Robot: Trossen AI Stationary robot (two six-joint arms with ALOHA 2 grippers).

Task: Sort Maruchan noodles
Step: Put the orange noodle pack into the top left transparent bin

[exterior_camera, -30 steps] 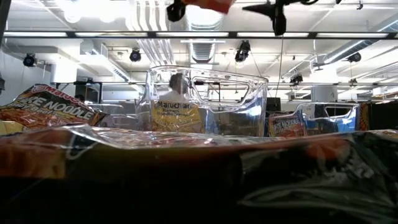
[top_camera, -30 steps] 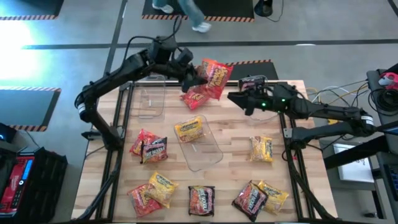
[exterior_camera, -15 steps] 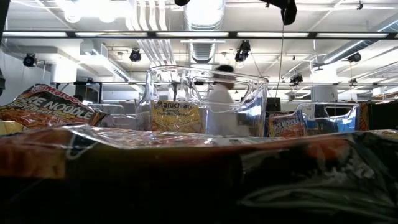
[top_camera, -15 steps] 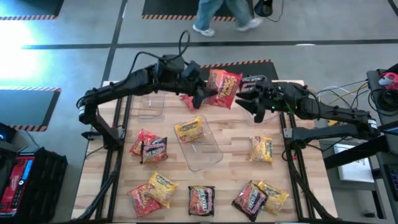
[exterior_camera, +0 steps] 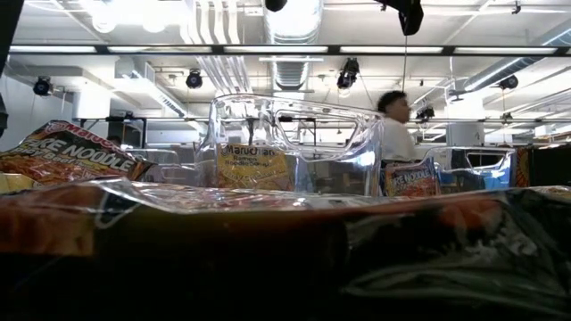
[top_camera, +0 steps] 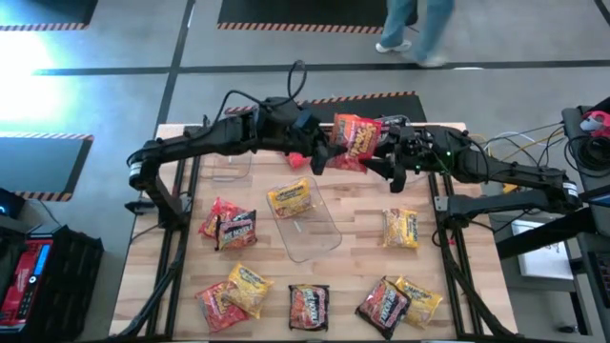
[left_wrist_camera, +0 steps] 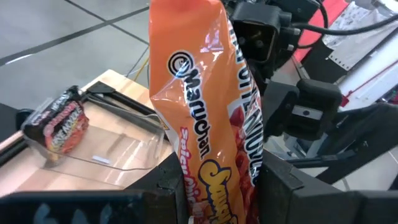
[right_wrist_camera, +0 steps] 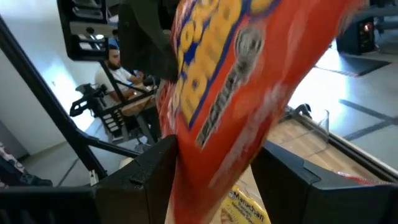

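A: Where is the red noodle packet (top_camera: 353, 140)?

B: In the air over the far middle of the desk (top_camera: 362, 224). The left gripper (top_camera: 322, 155) pinches it; the right gripper (top_camera: 386, 157) has its jaws spread around it.

A: The risk?

B: If the left lets go before the right clamps, the packet likely drops.

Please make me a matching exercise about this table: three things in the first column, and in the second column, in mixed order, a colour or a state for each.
Column A
1. left gripper
2. middle clear bin
3. lone packet beside the right arm's base

Column B
a. yellow
b. shut on a raised red packet
c. holds one yellow packet

Pairs: 1-b, 2-c, 3-a. The right gripper is at the red packet too.
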